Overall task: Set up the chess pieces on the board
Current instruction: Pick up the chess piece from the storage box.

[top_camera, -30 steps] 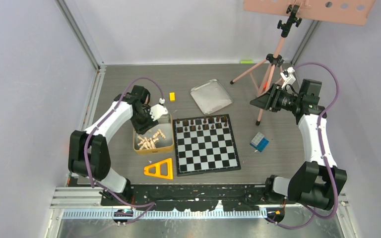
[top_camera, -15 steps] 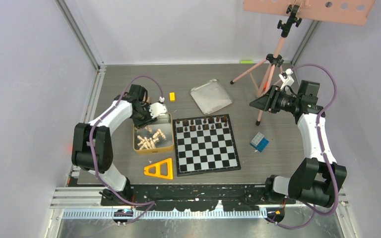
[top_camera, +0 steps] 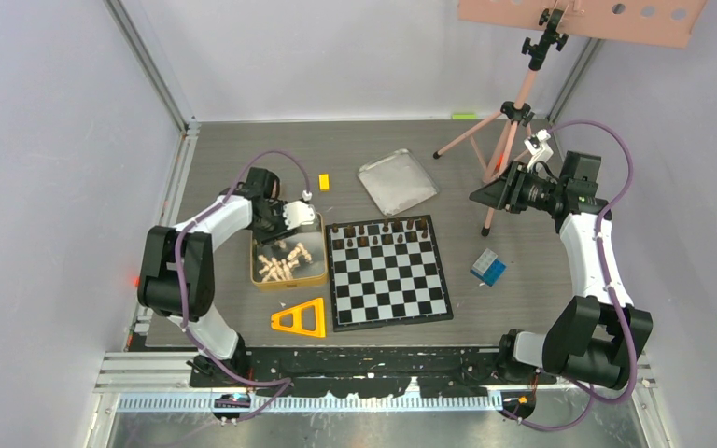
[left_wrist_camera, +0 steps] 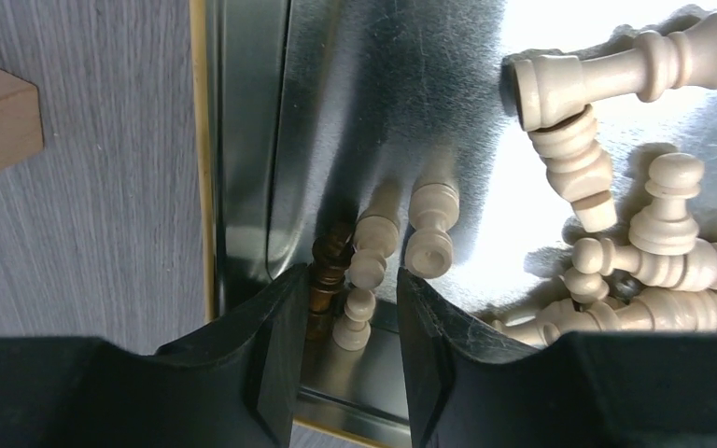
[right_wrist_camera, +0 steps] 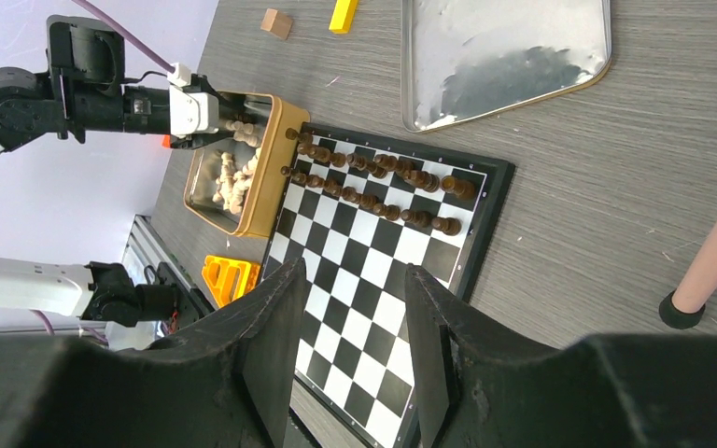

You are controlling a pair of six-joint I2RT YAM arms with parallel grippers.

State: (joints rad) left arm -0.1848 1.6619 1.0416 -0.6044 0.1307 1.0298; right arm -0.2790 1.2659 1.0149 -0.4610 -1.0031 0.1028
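The right gripper [right_wrist_camera: 350,275] hung open and empty, well right of the board [right_wrist_camera: 355,252] — dark chessmen [right_wrist_camera: 371,180] lining its two far rows — while the left gripper [left_wrist_camera: 353,280], jaws apart in the gold tin [left_wrist_camera: 243,140], straddled a pale pawn [left_wrist_camera: 358,308] and a dark piece [left_wrist_camera: 329,266] beside heaped pale chessmen [left_wrist_camera: 616,252].

The left arm [top_camera: 207,221] stretches forward with the left gripper [left_wrist_camera: 347,299] dipped low, jaws parted; the right arm [top_camera: 590,257] stands raised, the right gripper [right_wrist_camera: 350,289] aimed leftward, jaws apart, empty.

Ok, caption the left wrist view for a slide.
Left jaws apart over the gold tin, a dark piece and a pale piece between them.
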